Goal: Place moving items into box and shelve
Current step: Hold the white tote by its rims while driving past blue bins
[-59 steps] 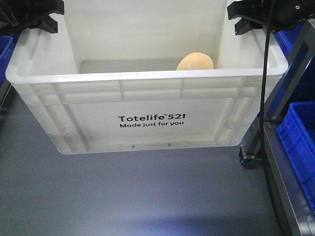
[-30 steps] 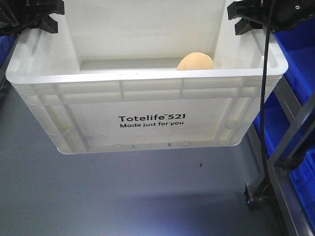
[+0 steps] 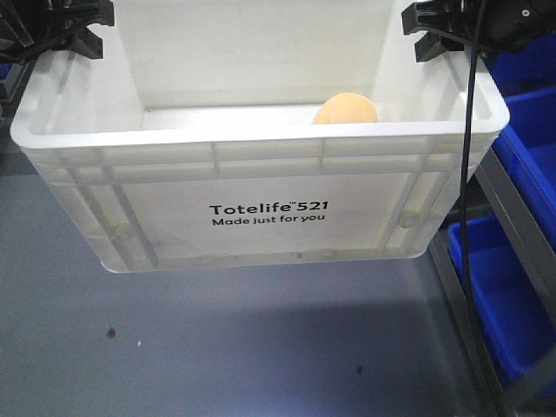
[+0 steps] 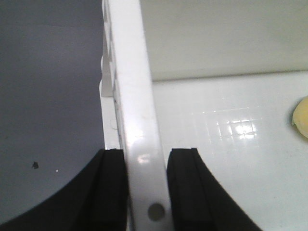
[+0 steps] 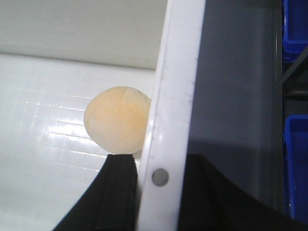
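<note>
A white plastic box (image 3: 261, 213) marked "Totelife 521" hangs above the grey floor, held by both arms. My left gripper (image 3: 65, 30) is shut on the box's left rim (image 4: 139, 144); its jaws clamp the rim from both sides in the left wrist view. My right gripper (image 3: 439, 30) is shut on the box's right rim (image 5: 171, 120). A round pale orange item (image 3: 345, 109) lies inside the box by the right wall; it shows in the right wrist view (image 5: 118, 120) and at the edge of the left wrist view (image 4: 301, 118).
Blue bins (image 3: 504, 295) on a grey metal rack (image 3: 512, 234) stand at the right, also in the right wrist view (image 5: 294, 159). The grey floor (image 3: 261, 347) lies below the box. A rack edge (image 3: 9, 78) shows at far left.
The box and grippers stay fixed in the view while the floor and the blue-bin rack on the right shift. The rack's wheeled foot has left the view.
</note>
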### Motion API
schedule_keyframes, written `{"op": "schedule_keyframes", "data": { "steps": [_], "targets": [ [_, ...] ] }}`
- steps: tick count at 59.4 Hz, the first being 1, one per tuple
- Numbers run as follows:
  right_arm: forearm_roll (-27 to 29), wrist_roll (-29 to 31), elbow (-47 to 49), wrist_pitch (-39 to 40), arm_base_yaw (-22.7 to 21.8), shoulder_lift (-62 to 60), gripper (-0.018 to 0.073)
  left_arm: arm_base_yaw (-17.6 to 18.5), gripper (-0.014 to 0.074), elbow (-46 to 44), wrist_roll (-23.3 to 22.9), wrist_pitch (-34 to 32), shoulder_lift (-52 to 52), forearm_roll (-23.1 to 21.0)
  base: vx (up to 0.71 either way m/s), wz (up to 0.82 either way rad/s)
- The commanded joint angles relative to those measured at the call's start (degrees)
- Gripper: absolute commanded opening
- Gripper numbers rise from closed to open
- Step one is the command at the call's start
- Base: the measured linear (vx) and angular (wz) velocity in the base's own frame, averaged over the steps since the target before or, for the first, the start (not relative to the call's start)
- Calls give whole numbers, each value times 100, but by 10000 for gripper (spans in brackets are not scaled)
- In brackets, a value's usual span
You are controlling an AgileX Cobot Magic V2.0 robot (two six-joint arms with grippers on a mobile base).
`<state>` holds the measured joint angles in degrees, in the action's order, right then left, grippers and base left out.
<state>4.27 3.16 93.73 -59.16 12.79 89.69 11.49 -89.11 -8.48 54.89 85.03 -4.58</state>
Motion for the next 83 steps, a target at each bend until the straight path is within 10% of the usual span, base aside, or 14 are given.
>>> {"op": "schedule_keyframes", "data": {
  "steps": [1,83],
  "targets": [
    [367,216,266,662,51,-314,-13,78,-13,-288,40,-783,-318,-416,55,3],
    [349,216,266,662,51,-314,-13,78,-13,-288,40,-783,-318,-417,47,31]
  ]
}}
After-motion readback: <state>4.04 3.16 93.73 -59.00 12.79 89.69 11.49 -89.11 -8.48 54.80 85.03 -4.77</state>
